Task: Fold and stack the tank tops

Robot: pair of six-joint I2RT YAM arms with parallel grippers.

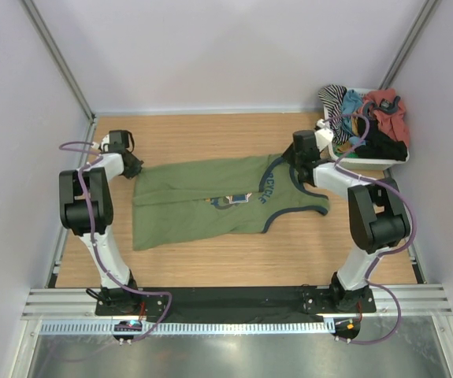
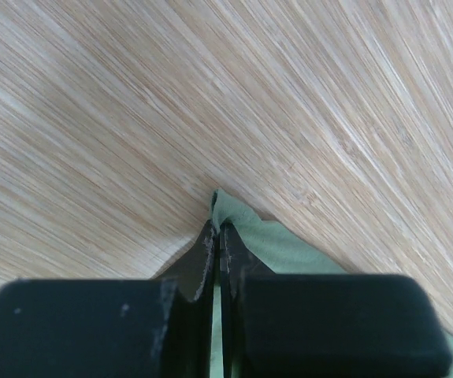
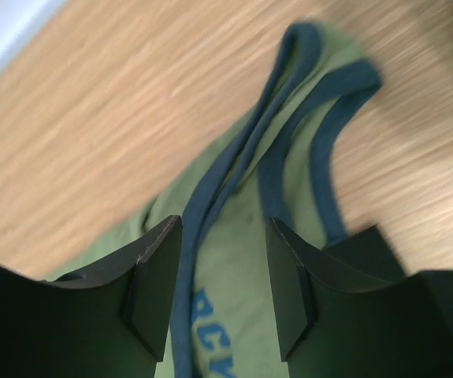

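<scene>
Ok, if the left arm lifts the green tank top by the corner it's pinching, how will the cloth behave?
Probably floppy: the green tank top lies flat and wrinkled, so it should drape from the left gripper. Likely light, since the cloth looks thin. Its straps lie loose, so they may flop over.

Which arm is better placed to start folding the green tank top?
Left, probably. The left gripper is shut on a corner of the green tank top, so it could lift straight away. The right gripper is open over the other end, holding nothing.
</scene>
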